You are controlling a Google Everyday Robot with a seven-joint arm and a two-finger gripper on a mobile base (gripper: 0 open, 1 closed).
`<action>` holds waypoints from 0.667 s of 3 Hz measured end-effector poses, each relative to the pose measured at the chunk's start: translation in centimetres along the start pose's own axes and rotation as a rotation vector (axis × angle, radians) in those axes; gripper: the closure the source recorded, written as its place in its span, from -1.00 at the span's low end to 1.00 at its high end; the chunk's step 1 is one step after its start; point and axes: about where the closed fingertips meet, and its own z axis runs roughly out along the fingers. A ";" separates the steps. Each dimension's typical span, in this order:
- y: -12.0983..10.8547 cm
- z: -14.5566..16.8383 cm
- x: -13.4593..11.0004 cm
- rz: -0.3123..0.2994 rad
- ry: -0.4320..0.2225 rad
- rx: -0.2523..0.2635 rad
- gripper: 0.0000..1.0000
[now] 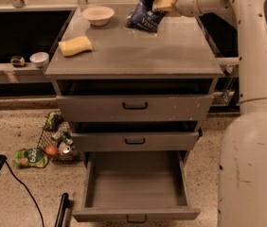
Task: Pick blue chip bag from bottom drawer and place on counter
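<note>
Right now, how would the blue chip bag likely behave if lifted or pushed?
The blue chip bag looks crumpled and slumped on the counter, so it is probably floppy and light. Its foil seems slick and may slide. The gripper is at its top corner.

Over counter (138, 53) rear, tool (162, 3) releasing blue chip bag (142, 19).
</note>
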 end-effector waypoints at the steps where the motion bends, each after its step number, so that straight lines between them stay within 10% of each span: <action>1: 0.3 0.9 -0.3 0.011 -0.021 -0.003 -0.30; 2: 0.6 1.6 -0.9 0.030 -0.044 0.003 -0.77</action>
